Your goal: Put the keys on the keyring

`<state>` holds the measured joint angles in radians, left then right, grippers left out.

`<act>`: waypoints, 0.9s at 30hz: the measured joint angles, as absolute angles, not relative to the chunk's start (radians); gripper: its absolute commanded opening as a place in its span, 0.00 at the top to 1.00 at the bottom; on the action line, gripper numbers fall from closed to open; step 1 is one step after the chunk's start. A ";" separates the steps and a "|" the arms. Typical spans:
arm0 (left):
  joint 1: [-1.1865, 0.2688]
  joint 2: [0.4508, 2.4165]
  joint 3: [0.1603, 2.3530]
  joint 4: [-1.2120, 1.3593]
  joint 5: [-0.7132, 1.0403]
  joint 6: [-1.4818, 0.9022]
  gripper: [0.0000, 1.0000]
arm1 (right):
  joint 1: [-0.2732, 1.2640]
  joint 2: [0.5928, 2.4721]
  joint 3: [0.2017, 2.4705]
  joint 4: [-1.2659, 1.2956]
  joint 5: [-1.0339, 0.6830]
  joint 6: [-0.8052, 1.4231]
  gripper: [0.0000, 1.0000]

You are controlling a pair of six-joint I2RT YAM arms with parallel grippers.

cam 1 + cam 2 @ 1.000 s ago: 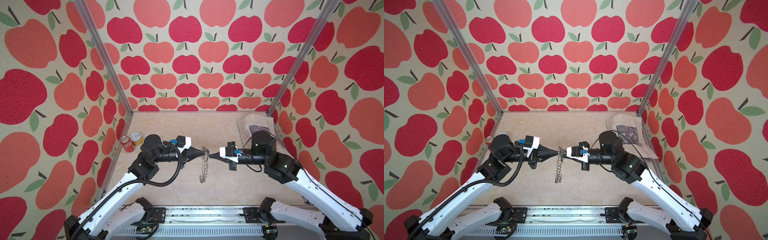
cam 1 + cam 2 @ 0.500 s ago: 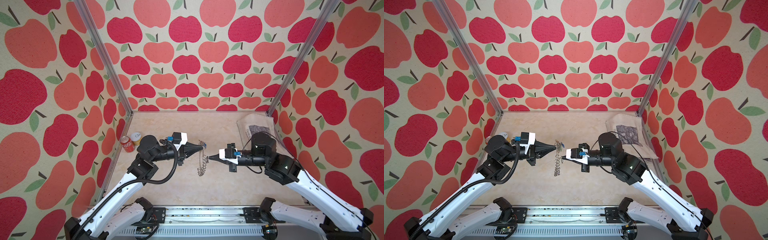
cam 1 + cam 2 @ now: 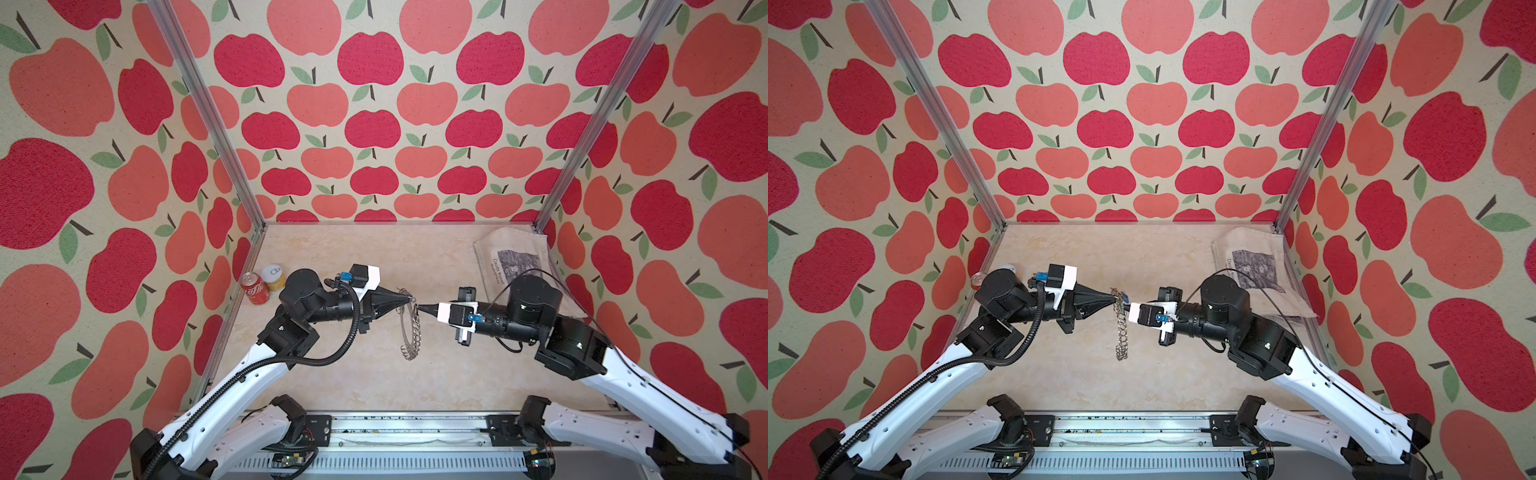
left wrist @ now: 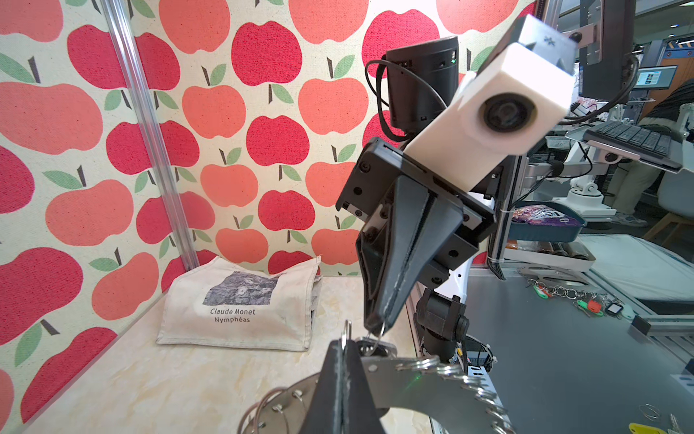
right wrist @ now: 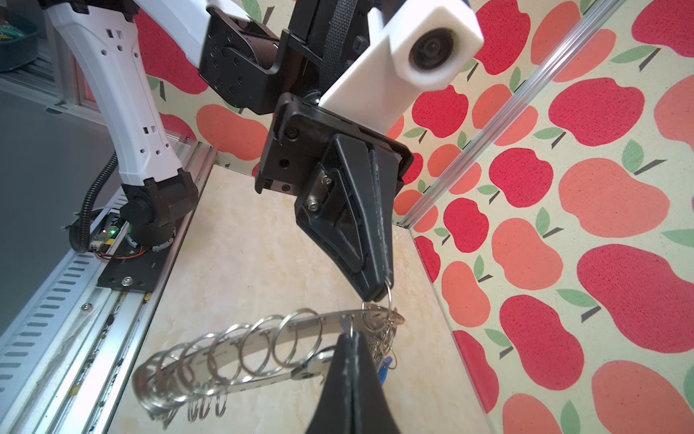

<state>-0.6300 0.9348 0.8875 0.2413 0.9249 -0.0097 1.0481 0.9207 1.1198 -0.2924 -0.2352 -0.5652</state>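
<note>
1. The left pincer, jaws pressed together, pinches one small wire ring on the rim of the keyring, a flat silver-grey metal disc fringed with wire rings.
2. The right pincer, likewise clamped narrow, grips a small key, its tip just beside the left pincer's tip.
3. The keyring hangs edge-on below both pincer tips, above the beige marbled surface.
4. Close by the right pincer's tip, what looks like a small silver key with a blue plastic tag dangles among the rings; whether it is threaded on is unclear.
5. A cream cloth bag printed "Claude Monet" lies behind the right pincer.
</note>
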 measured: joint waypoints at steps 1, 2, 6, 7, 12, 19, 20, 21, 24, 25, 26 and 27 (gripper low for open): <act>-0.631 0.935 0.891 0.235 0.925 -0.009 1.00 | 1.056 0.922 1.120 -0.292 -0.216 -0.574 1.00; -0.632 0.935 0.893 0.231 0.924 -0.007 1.00 | 1.061 0.922 1.120 -0.292 -0.203 -0.578 1.00; -0.641 0.935 0.900 0.205 0.909 0.004 1.00 | 1.079 0.922 1.120 -0.292 -0.146 -0.596 1.00; -0.643 0.935 0.902 0.200 0.903 0.012 1.00 | 1.081 0.921 1.120 -0.292 -0.136 -0.599 1.00; -0.648 0.934 0.910 0.181 0.878 0.029 1.00 | 1.086 0.909 1.117 -0.284 -0.098 -0.606 1.00; -0.651 0.934 0.910 0.157 0.861 0.046 1.00 | 1.086 0.888 1.114 -0.272 -0.063 -0.611 1.00; -0.651 0.934 0.910 0.155 0.861 0.047 1.00 | 1.087 0.888 1.114 -0.268 -0.060 -0.611 1.00; -0.652 0.934 0.910 0.153 0.860 0.047 1.00 | 1.087 0.888 1.114 -0.263 -0.059 -0.611 1.00; -0.653 0.934 0.910 0.149 0.860 0.047 1.00 | 1.087 0.888 1.113 -0.258 -0.056 -0.611 1.00; -0.653 0.934 0.910 0.149 0.860 0.047 1.00 | 1.087 0.888 1.113 -0.259 -0.057 -0.611 1.00; -0.653 0.934 0.910 0.148 0.860 0.047 1.00 | 1.087 0.888 1.113 -0.259 -0.057 -0.611 1.00; -0.653 0.934 0.910 0.147 0.860 0.047 1.00 | 1.087 0.889 1.113 -0.259 -0.057 -0.611 1.00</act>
<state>-0.6525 0.9340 0.9100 0.1474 0.8604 0.0475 1.0866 0.8894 1.1130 -0.2588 -0.0566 -0.6113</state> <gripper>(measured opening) 0.049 0.039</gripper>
